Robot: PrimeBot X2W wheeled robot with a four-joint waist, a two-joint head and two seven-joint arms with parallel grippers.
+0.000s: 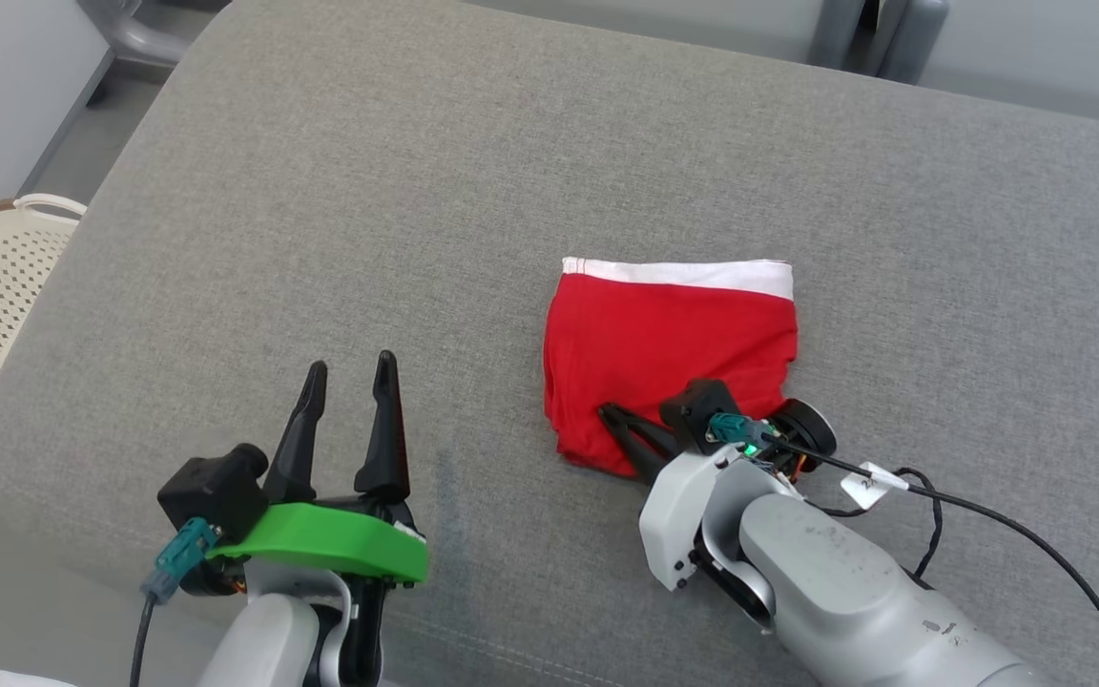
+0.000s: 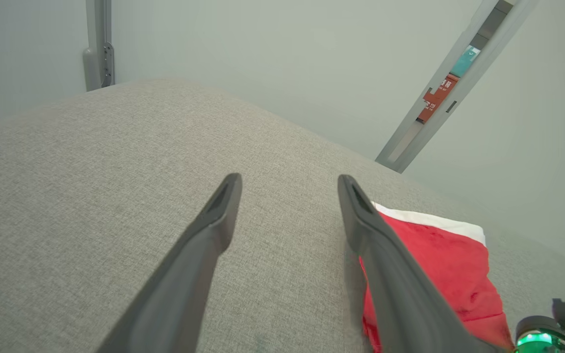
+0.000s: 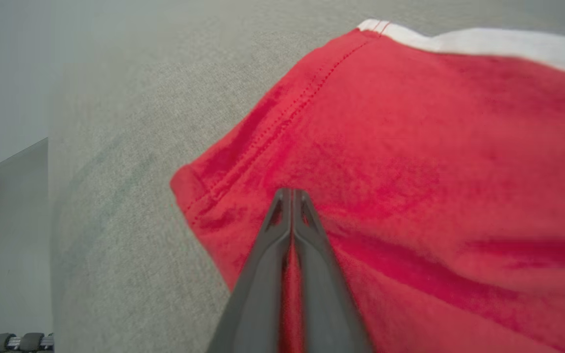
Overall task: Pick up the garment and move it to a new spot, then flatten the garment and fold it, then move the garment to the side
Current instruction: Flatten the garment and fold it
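Red shorts [image 1: 669, 343] lie folded into a compact block on the grey cushion [image 1: 416, 191], right of centre, with the white waistband [image 1: 683, 275] along the far edge. The fabric is smooth, with slight creasing near the front corner.

The right gripper [image 3: 291, 193] has its fingers pressed together at the near edge. Red shows between them lower down, but that is the cloth beneath, and no pinched fold is visible. The left gripper [image 1: 351, 364] is spread wide with nothing in it, above bare cushion well left of the shorts.

Judged step: moving the shorts aside. Grip all layers, lift low and travel slowly, or the fold may open.
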